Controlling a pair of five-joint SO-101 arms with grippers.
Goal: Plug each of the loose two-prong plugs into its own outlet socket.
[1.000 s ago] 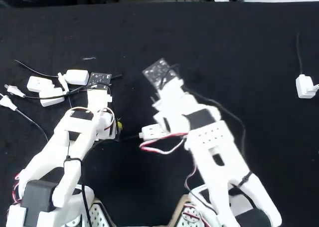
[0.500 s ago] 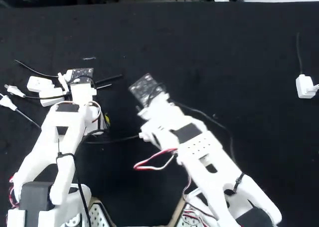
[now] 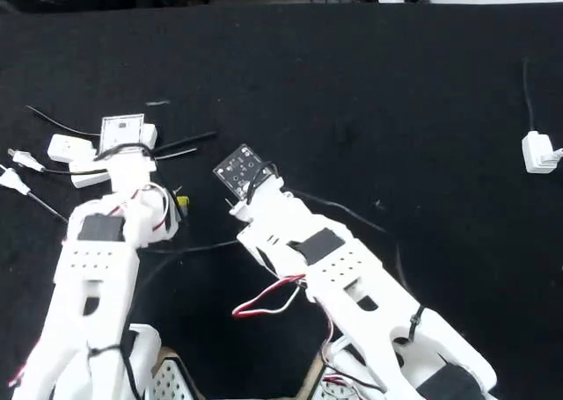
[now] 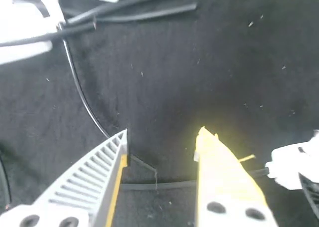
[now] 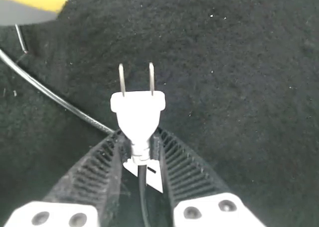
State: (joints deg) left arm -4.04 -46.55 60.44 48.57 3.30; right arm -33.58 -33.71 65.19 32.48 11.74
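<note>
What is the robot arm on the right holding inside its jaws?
A white two-prong plug sits between the right gripper's ridged jaws, prongs sticking out over the black table. Its black cord runs back between them; where it goes next is hidden.

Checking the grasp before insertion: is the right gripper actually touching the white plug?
Touching. The right wrist view shows the right gripper with both fingers pressed against the neck of the white plug.

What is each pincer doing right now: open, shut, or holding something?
Left pincer: open, holding nothing.
Right pincer: closed on a white two-prong plug.
</note>
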